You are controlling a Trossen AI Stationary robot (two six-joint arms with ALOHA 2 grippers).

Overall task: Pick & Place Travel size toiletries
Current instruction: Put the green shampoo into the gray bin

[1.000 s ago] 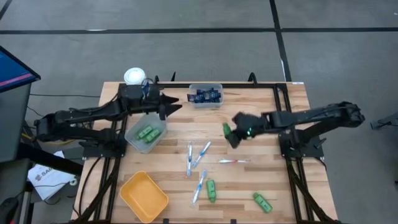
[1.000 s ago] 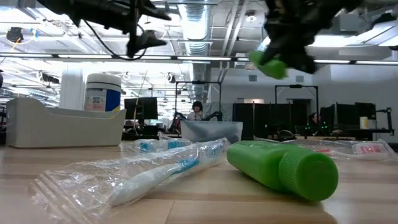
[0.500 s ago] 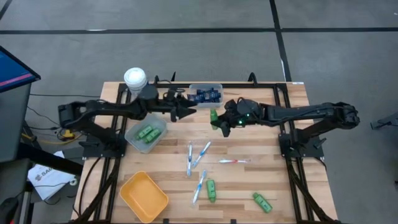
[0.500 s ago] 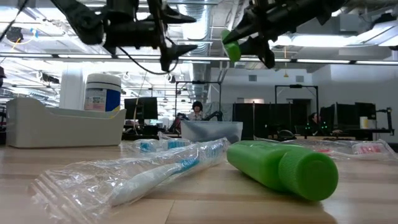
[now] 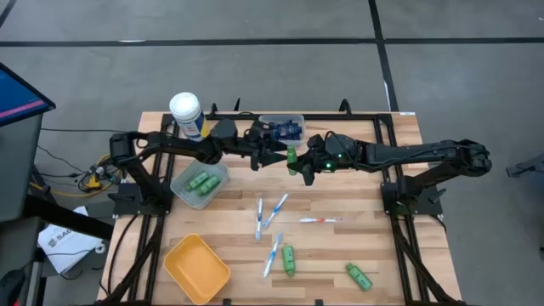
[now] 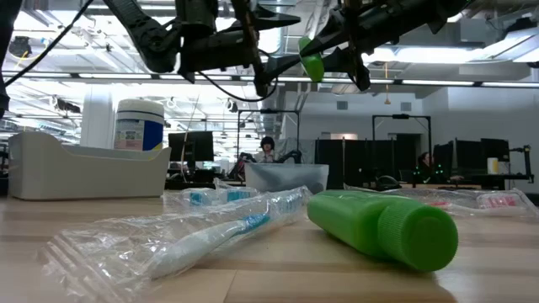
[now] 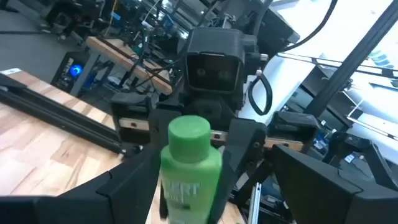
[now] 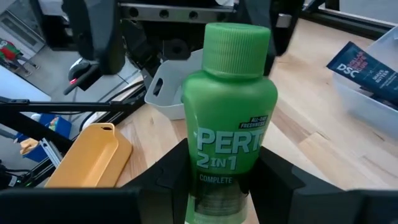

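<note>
Low view. Foreground: a green bottle (image 6: 383,228) lies on its side on the wooden table (image 6: 278,282), cap toward the camera. Just beside it lies a toothbrush (image 6: 215,234) in a clear crinkled wrapper.

Farther back stands a grey bin (image 6: 84,172), with a white canister (image 6: 139,126) behind it. A clear bin (image 6: 286,178) sits near the table's far edge.

Overhead, the right gripper (image 6: 324,52) holds a second bottle (image 6: 312,63) aloft, cap pointing up. The left gripper (image 6: 271,44) is level with it, fingers parted, tips close beside the held bottle.

Background: a person (image 6: 267,150) seated among monitors.
</note>
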